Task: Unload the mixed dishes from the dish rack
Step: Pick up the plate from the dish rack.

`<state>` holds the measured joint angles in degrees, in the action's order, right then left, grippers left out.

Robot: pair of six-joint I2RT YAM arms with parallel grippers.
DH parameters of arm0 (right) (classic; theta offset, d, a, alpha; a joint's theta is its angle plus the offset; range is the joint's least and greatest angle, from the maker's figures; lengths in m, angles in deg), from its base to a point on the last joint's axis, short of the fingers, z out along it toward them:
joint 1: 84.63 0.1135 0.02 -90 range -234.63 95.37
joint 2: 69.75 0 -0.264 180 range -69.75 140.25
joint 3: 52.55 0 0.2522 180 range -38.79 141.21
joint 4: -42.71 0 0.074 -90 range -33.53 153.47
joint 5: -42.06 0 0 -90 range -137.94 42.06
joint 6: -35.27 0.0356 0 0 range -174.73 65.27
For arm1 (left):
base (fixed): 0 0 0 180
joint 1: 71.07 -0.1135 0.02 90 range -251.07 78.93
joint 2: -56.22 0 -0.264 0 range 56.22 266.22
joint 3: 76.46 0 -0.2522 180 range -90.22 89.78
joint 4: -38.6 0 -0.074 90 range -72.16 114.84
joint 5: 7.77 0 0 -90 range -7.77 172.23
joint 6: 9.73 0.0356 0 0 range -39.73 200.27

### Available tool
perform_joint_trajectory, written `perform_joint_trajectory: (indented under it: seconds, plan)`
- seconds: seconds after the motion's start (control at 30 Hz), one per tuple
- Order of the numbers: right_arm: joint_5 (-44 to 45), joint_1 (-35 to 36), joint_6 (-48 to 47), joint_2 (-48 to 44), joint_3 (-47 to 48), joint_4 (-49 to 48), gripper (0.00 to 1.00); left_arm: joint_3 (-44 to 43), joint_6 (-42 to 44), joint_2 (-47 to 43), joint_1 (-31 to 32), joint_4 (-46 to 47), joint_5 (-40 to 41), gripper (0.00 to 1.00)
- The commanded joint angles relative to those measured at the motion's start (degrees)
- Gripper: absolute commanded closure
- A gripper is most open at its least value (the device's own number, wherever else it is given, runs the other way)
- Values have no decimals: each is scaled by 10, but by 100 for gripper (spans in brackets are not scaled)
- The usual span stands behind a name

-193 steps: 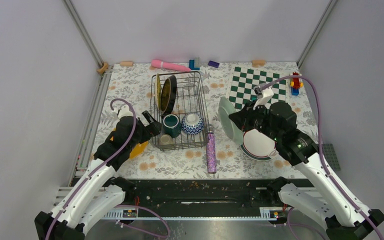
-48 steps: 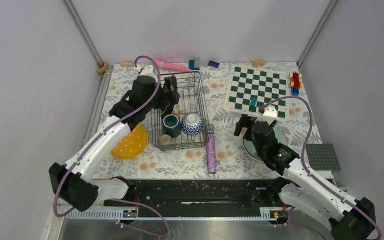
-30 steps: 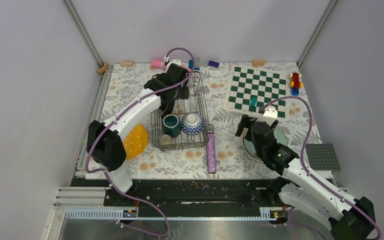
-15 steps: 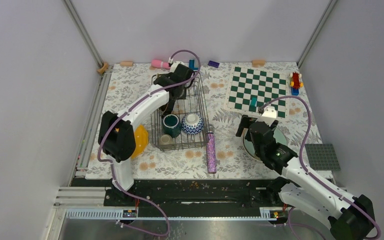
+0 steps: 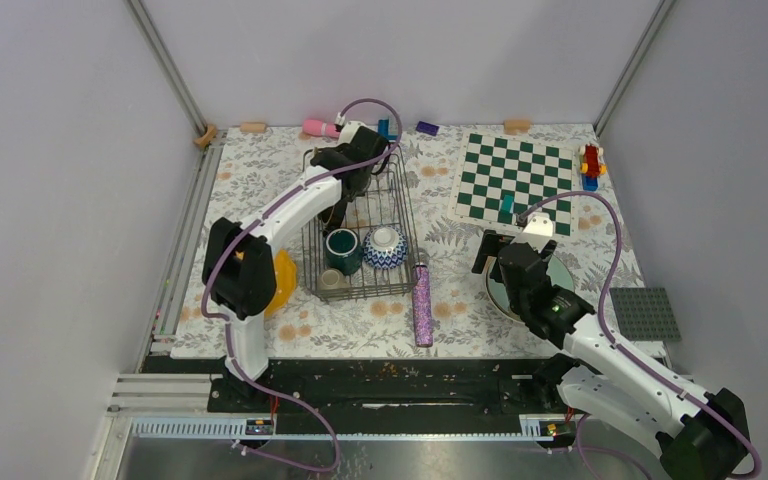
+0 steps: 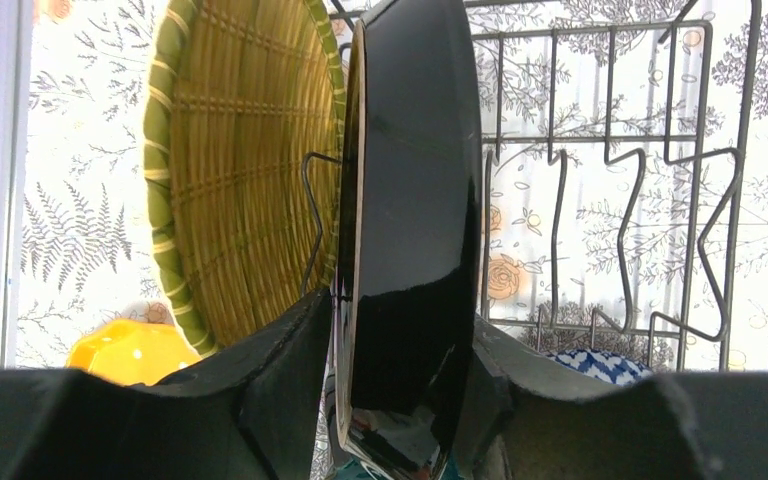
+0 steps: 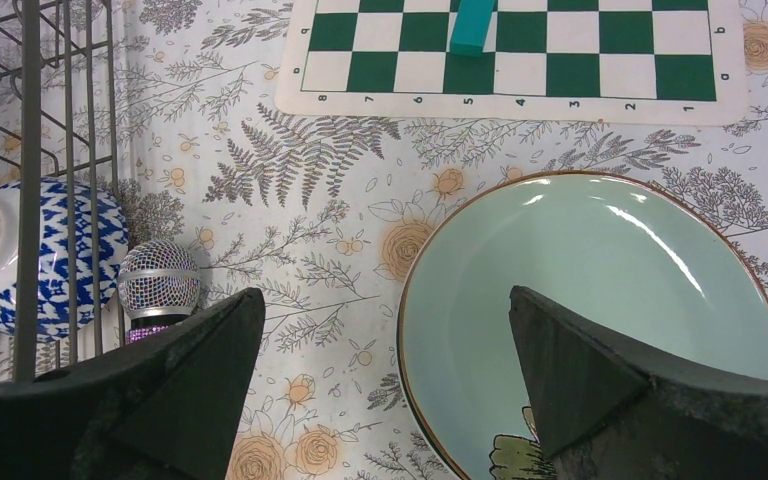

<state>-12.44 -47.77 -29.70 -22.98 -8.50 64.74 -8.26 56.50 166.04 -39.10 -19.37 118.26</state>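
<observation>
The dish rack [image 5: 407,215] stands left of the table's centre. At its far end my left gripper [image 5: 340,178] reaches down over two upright plates. In the left wrist view its jaws [image 6: 402,320] are closing on the glossy dark plate [image 6: 410,200], one finger on each side. A woven yellow-green plate [image 6: 240,170] leans just left of it. A teal mug [image 5: 342,248], a patterned bowl [image 5: 386,246] and a small cup [image 5: 331,279] sit at the rack's near end. A yellow plate [image 5: 282,280] lies left of the rack. My right gripper [image 7: 385,300] hangs open over the left rim of the pale green plate [image 7: 600,300].
A glittery purple cylinder [image 5: 422,300] lies along the rack's right side. The green-white chessboard [image 5: 516,178] with a teal block [image 5: 506,208] is at the back right. A pink object [image 5: 318,127] and small blocks line the far edge. A grey baseplate [image 5: 646,312] sits far right.
My left gripper has moved over to the rack's far end and its jaws are closing in on the dark plate. The right arm has moved down and its gripper has opened.
</observation>
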Motion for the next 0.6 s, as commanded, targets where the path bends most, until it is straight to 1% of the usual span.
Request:
perform_joint_trajectory:
  seconds: [0.0, 0.1, 0.2, 0.3, 0.4, 0.5, 0.57]
  plan:
    - [28, 1, -2, 2, 4, -8, 0, -40, 4, 10, -3, 0, 43, 57]
    - [30, 1, -2, 7, 4, -8, 0, -47, 0, 14, -3, -4, 47, 60]
    - [32, 1, -2, 9, 5, -8, 0, -51, 0, 13, -3, -7, 50, 66]
    - [32, 1, 0, 9, 4, -9, 1, -51, 3, 6, -3, -8, 56, 76]
    - [32, 1, 1, 6, 3, -8, 0, -51, 8, -5, -4, -7, 73, 81]
    - [31, 1, 2, 5, 3, -7, 0, -59, 21, -9, -3, -7, 89, 88]
    - [32, 1, 2, 4, 3, -8, 0, -67, 34, -10, -3, -6, 99, 96]
